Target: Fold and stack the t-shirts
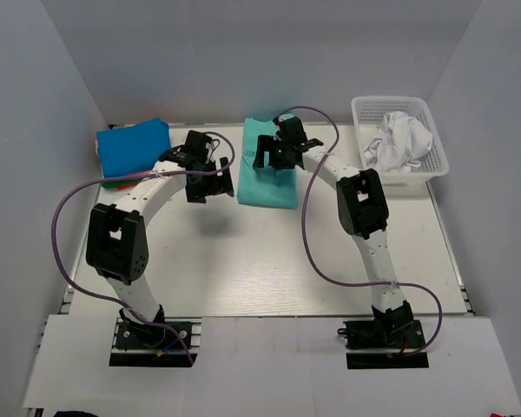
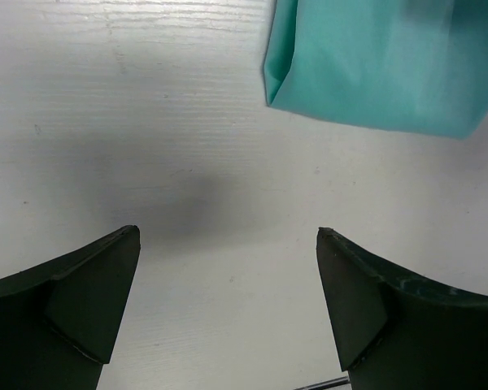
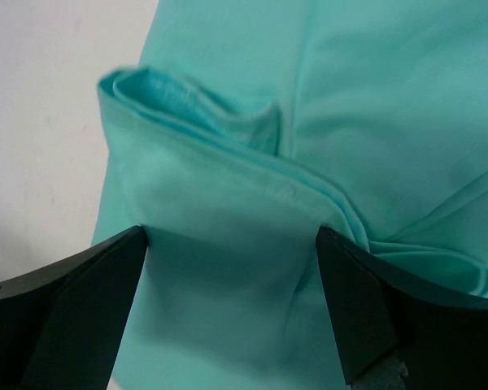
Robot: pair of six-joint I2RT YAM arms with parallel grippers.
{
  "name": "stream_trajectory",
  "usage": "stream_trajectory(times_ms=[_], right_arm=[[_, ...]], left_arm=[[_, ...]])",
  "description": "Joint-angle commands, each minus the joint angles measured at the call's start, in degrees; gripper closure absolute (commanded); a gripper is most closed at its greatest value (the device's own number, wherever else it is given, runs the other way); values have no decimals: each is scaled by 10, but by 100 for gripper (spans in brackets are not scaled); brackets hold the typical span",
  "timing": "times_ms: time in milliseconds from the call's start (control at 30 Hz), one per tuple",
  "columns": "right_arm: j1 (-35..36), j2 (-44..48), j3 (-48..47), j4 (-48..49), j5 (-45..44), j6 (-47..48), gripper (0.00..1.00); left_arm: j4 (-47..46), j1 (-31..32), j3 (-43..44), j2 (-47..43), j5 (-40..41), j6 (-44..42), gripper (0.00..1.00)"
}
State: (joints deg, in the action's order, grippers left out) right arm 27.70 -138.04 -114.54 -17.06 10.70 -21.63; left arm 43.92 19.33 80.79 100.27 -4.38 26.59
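A folded teal t-shirt (image 1: 267, 178) lies at the table's middle back. My right gripper (image 1: 276, 156) hangs open just over its far part; in the right wrist view (image 3: 228, 236) the fingers straddle flat teal cloth (image 3: 228, 187) near a folded corner. My left gripper (image 1: 210, 185) is open and empty beside the shirt's left edge; the left wrist view (image 2: 228, 236) shows bare table between the fingers and the teal shirt's corner (image 2: 366, 65) ahead. A folded blue t-shirt (image 1: 135, 146) tops a stack at the back left. Crumpled white shirts (image 1: 401, 139) fill a basket.
The white plastic basket (image 1: 441, 161) stands at the back right. The blue shirt rests on a red and green layer (image 1: 113, 183). Grey walls close in the left, back and right. Purple cables loop off both arms.
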Motion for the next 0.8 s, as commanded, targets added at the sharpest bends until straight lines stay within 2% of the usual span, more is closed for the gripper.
stream_trajectory(times_ms=[0, 100, 200, 300, 333, 400, 433, 467, 533, 667, 700, 767], right_arm=[[-16, -14, -63, 73, -78, 2, 10], [-28, -23, -99, 80, -41, 20, 10], [-29, 21, -70, 94, -17, 49, 10], [-29, 108, 13, 94, -5, 59, 10], [-29, 143, 72, 88, -15, 50, 10], [-34, 193, 118, 79, -28, 29, 10], [-34, 209, 189, 78, -31, 24, 10], [-39, 249, 212, 78, -30, 20, 10], [-41, 268, 272, 67, -23, 19, 10], [-49, 290, 303, 15, -2, 29, 10], [-50, 289, 305, 7, -2, 31, 10], [-49, 287, 318, -6, -8, 40, 10]], left_arm=[[-16, 1, -8, -28, -23, 9, 0], [-9, 12, 1, -20, -4, -3, 0], [-4, 12, 16, -1, 2, -12, 0], [-43, 12, 33, 14, -12, -18, 0], [-49, 12, 49, 31, -20, -27, 0], [-55, 12, 67, 55, -32, -33, 0], [-55, 12, 84, 78, -44, -38, 0], [-61, 12, 90, 90, -44, -45, 0], [-74, 18, 96, 113, -61, -51, 0], [-95, 18, 110, 149, -71, -51, 0], [-95, 18, 118, 170, -81, -51, 7], [-95, 18, 126, 186, -81, -51, 10]])
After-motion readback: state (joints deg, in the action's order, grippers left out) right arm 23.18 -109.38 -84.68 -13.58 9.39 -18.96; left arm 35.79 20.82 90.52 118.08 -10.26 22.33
